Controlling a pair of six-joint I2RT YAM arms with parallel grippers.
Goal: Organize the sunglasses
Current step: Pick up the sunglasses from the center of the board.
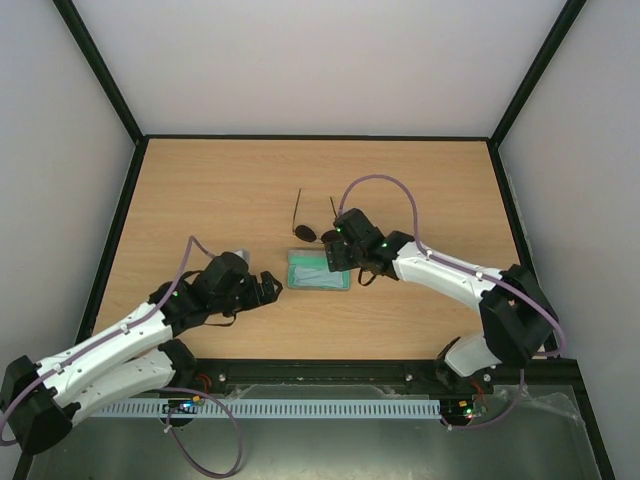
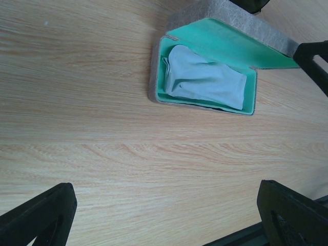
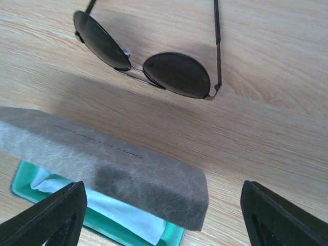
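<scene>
The sunglasses [image 1: 306,231] lie on the wooden table just behind the case, lenses toward it and temple arms pointing away. In the right wrist view both round dark lenses [image 3: 177,74] show clearly. The grey case [image 1: 318,270] stands open with its teal inside up and the light blue cloth [image 2: 205,79] lying in it. Its grey lid [image 3: 128,171] stands up between my right gripper and the sunglasses. My right gripper [image 1: 338,252] is open and empty above the case's back right part [image 3: 164,218]. My left gripper [image 1: 272,287] is open and empty, left of and in front of the case [image 2: 166,218].
The wooden table [image 1: 200,200] has a black frame round its edge and white walls behind and at both sides. A black rail runs along the near edge by the arm bases.
</scene>
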